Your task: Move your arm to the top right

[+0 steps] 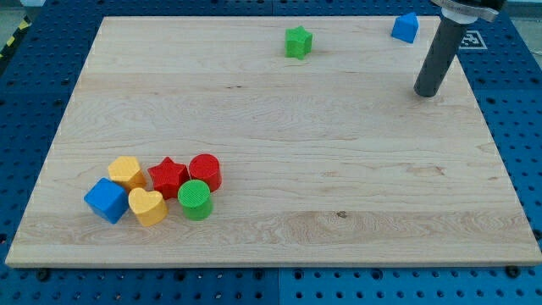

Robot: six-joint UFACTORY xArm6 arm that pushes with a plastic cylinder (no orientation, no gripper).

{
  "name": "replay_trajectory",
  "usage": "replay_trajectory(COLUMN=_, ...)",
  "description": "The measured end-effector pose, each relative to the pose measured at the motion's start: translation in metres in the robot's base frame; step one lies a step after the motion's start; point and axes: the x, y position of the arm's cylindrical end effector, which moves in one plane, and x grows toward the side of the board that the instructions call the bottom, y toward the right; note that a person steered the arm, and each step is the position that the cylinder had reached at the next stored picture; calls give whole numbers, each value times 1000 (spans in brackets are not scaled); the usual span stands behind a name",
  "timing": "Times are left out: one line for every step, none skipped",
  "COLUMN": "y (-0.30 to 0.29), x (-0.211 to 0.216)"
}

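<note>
My tip (426, 93) rests on the surface (279, 144) at upper right, below the blue block (406, 27). The tool is a plain rod, without jaws. 6 blocks cluster far away.

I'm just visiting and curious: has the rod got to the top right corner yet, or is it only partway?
Mostly done: my tip is in the board's upper right, just below the blue block. No block is being pushed. Left: perhaps a short slide toward the corner.

- The tip (426, 93) is set at the board's (279, 144) upper right, below a wedge (406, 27).
- A star (298, 41) lies top centre.
- Six blocks (161, 188) are clustered at lower left.
</note>
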Motion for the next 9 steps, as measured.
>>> replay_trajectory(y=6, x=0)
replay_trajectory(y=24, x=0)
replay_trajectory(y=45, x=0)
replay_trajectory(y=49, x=0)
replay_trajectory(y=69, x=-19)
replay_trajectory(y=85, x=-61)
replay_trajectory(y=96, x=-103)
replay_trajectory(y=93, x=-159)
replay_trajectory(y=50, x=-162)
